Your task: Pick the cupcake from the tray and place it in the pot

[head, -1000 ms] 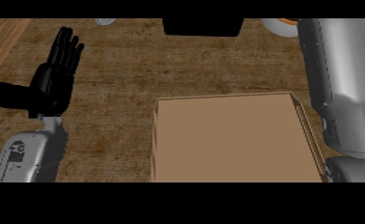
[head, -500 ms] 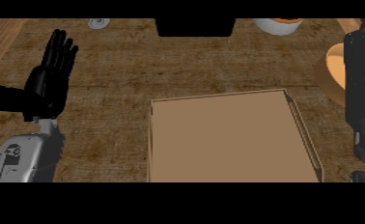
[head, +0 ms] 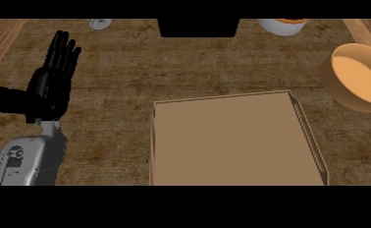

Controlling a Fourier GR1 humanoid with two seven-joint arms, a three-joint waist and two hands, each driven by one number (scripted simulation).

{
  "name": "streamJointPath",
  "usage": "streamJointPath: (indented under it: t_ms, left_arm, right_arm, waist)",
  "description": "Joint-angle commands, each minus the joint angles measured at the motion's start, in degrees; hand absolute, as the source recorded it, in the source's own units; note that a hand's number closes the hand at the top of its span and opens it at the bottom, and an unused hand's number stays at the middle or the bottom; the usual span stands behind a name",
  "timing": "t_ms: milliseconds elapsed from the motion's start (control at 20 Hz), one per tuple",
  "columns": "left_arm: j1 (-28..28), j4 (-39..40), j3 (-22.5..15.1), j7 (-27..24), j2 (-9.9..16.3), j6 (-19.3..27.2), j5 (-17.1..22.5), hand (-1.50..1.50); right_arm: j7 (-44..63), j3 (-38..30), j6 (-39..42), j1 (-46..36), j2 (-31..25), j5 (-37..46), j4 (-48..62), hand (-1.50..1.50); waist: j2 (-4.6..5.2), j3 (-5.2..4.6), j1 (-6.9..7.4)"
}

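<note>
A flat brown tray (head: 232, 143) lies in the lower middle of the counter, and its surface shows nothing on it. At the right edge stands a round tan pot (head: 351, 77) with an orange inside; I see no cupcake in the part that shows. My left hand (head: 51, 82) rests at the left, open with fingers straight up, well apart from the tray. No cupcake is plainly visible in the head view. My right hand is out of view.
A white cup-shaped thing with an orange top (head: 282, 25) sits at the back right. A black block (head: 198, 27) stands at the back middle, and a small grey item (head: 100, 23) at the back left.
My right forearm, which covered the right side, has withdrawn out of view, uncovering the pot. The left hand has stayed in place.
</note>
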Motion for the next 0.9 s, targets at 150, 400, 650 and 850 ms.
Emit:
streamJointPath:
  t_ms: [150, 400, 650, 850]
  left_arm:
    - [2.1, -1.9, -0.9, -0.7, -1.2, -0.1, -0.7, 0.00]
    - [1.0, -0.4, 1.2, -0.8, 0.7, -1.3, 0.4, 0.00]
    - [0.3, -2.4, 0.4, 2.0, 0.2, -1.0, 0.4, 0.00]
    - [-1.3, -3.5, -1.1, 4.2, -1.1, 0.9, -1.0, 0.00]
  right_arm:
    - [-4.4, -4.0, -5.7, 4.5, -4.3, -6.1, 8.2, 1.50]
    - [-2.7, -8.6, -5.3, 2.1, 0.5, -14.2, 11.0, 1.50]
    - [-15.8, -11.0, -6.5, 3.9, -3.7, -23.2, 18.8, -1.50]
    - [-22.1, -9.9, -10.2, 2.2, -4.8, -26.3, 19.3, -1.50]
  waist:
    - [0.09, 0.01, 0.38]
    - [0.10, 0.02, 0.33]
    - [0.09, 0.03, 0.48]
    - [0.11, 0.03, 0.54]
